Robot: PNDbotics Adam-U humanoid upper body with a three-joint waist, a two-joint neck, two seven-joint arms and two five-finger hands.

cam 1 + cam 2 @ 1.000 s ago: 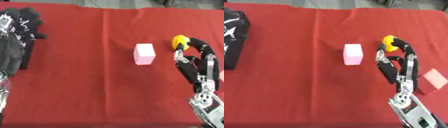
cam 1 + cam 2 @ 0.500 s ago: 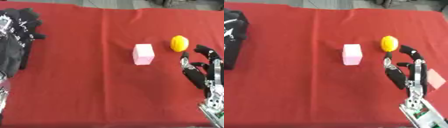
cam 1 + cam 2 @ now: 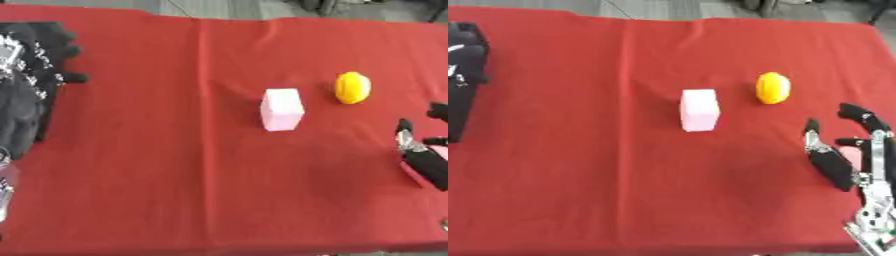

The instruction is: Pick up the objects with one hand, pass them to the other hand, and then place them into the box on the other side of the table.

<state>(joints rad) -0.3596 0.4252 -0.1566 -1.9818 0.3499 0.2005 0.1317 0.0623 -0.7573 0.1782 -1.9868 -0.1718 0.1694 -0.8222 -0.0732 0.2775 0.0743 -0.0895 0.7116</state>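
A pink block (image 3: 282,109) stands near the middle of the red cloth. A yellow lemon-shaped object (image 3: 352,87) lies just to its right. Both rest free on the cloth. My right hand (image 3: 837,167) is at the lower right, open with fingers spread and holding nothing, well short of the lemon. My black left hand with white marks fills the left edge. A silvery part of my left arm (image 3: 4,185) shows at the lower left.
A second pink block (image 3: 849,151) lies on the cloth between the right hand's thumb and fingers. The red table's near edge (image 3: 219,248) runs along the bottom. A grey floor shows beyond the far edge.
My right hand has drawn back from beside the lemon toward the lower right corner, still open. The lemon and pink block have stayed in place.
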